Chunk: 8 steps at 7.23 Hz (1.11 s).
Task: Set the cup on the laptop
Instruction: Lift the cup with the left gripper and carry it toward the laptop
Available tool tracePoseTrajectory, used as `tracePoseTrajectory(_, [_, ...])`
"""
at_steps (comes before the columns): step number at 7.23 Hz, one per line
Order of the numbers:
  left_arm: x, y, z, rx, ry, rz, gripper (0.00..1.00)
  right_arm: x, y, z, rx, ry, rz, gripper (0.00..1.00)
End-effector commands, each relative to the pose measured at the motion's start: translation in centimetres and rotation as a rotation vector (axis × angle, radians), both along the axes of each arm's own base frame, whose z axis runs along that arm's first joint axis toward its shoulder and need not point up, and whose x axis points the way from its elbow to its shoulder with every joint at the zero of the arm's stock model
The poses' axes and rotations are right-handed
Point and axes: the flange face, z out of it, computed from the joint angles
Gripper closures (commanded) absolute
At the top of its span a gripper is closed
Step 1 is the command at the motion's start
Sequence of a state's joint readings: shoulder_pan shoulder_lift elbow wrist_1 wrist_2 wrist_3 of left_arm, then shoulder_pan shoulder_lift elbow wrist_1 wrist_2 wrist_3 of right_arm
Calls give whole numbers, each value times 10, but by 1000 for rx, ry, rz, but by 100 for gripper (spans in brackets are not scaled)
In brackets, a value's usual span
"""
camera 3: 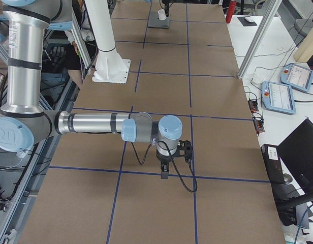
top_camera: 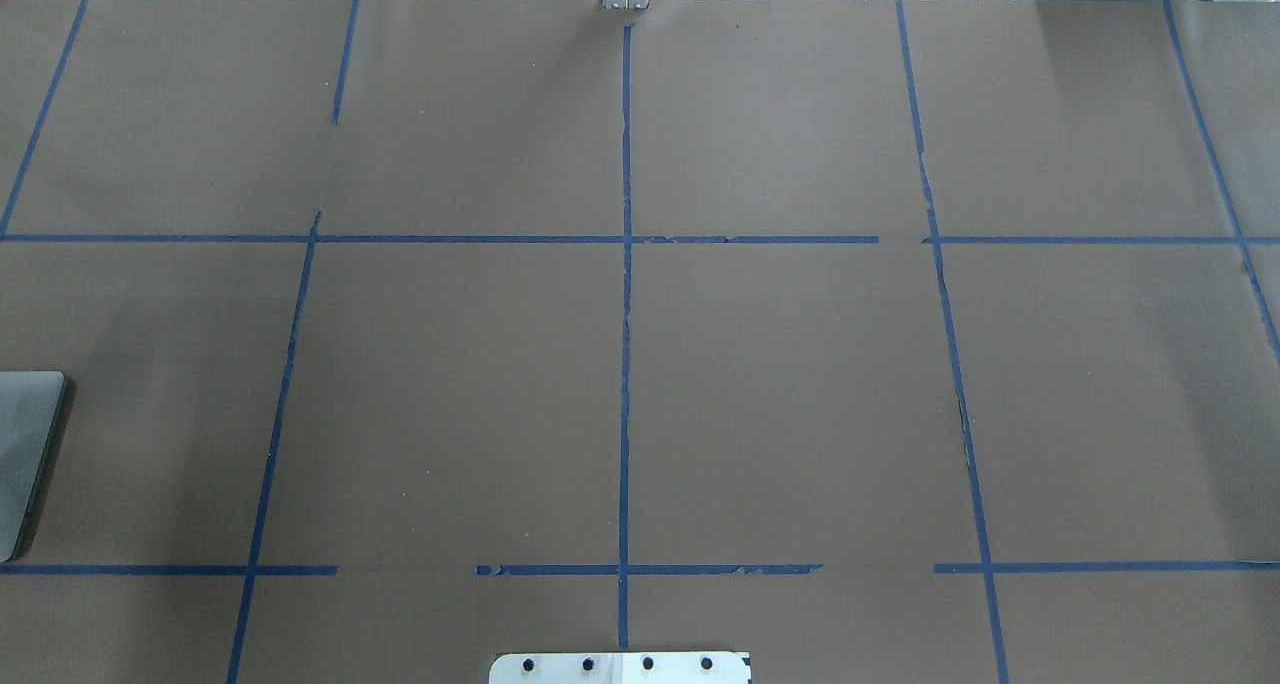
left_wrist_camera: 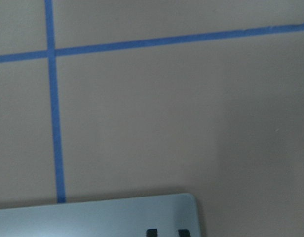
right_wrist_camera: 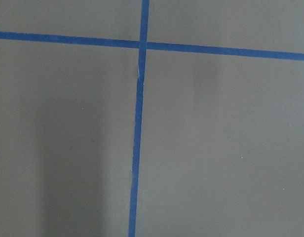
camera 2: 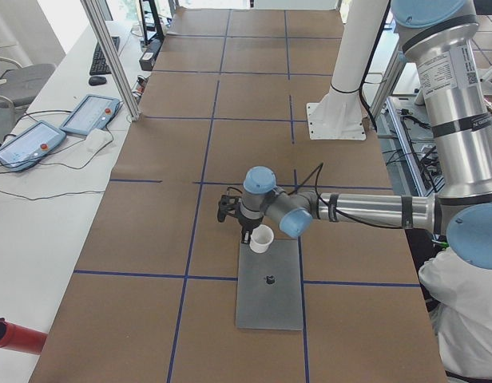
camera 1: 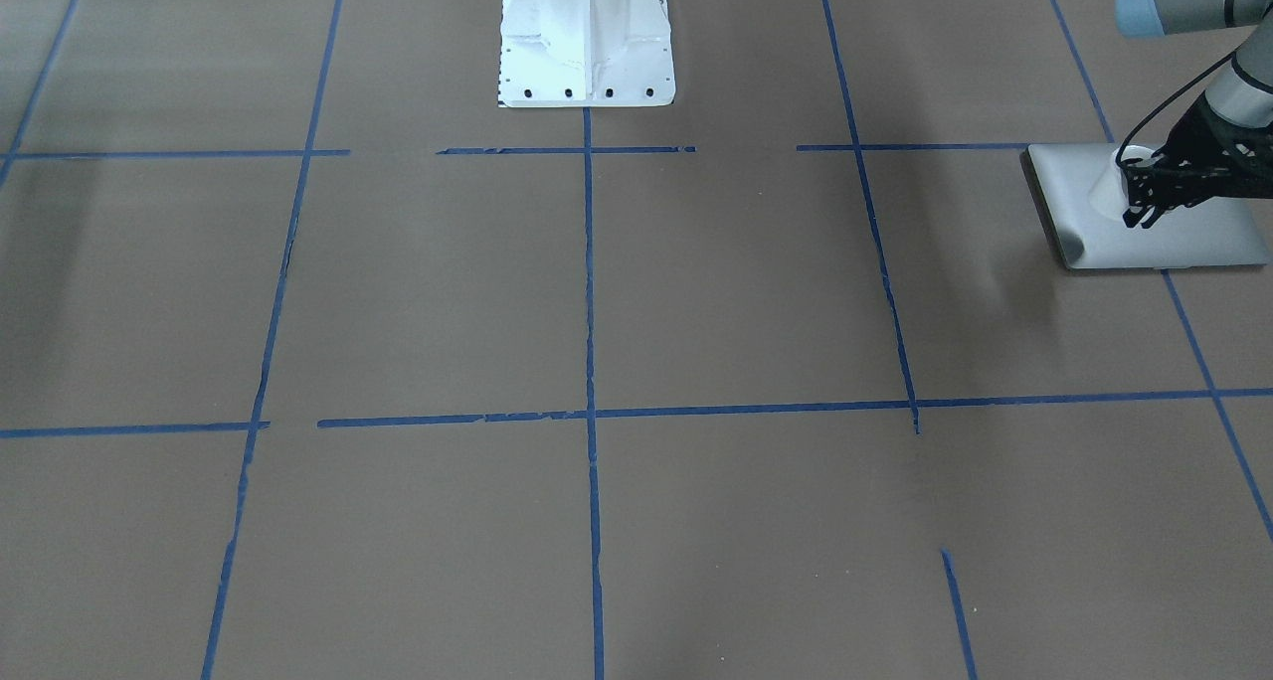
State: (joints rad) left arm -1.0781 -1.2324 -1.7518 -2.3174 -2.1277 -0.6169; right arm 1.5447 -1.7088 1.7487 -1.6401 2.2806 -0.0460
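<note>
Over the laptop, the cup (camera 1: 1110, 187) may or may not be placed yet. My left gripper (camera 1: 1142, 213) is at its rim, clamped or parted I cannot tell; withdrawal remains.

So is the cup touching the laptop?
Cannot tell: front view shows the cup over the laptop, its base half hidden by the left gripper.

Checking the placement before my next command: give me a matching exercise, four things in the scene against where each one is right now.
Things:
1 cup
2 laptop
3 right gripper
4 left gripper

Places:
A above bare brown paper, by a blue tape line
B lying flat, lid shut, logo up
C over the laptop's lid
D at the cup's rim

Pairs: 1-C; 2-B; 3-A; 4-D
</note>
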Motion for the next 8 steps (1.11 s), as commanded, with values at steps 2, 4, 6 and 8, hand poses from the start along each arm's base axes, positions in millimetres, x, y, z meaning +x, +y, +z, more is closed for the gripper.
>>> tracePoseTrajectory(2, [-24,38,78,30,12,-2,100,0,0,0,-1,0,0,0])
tracePoseTrajectory(4, [-26,39,87,16,3,-7,100,0,0,0,-1,0,0,0])
tracePoseTrajectory(6, [-24,35,89,16,3,-7,100,0,0,0,-1,0,0,0])
tracePoseTrajectory(8, [-23,32,85,25,6,-8,30,0,0,0,-1,0,0,0])
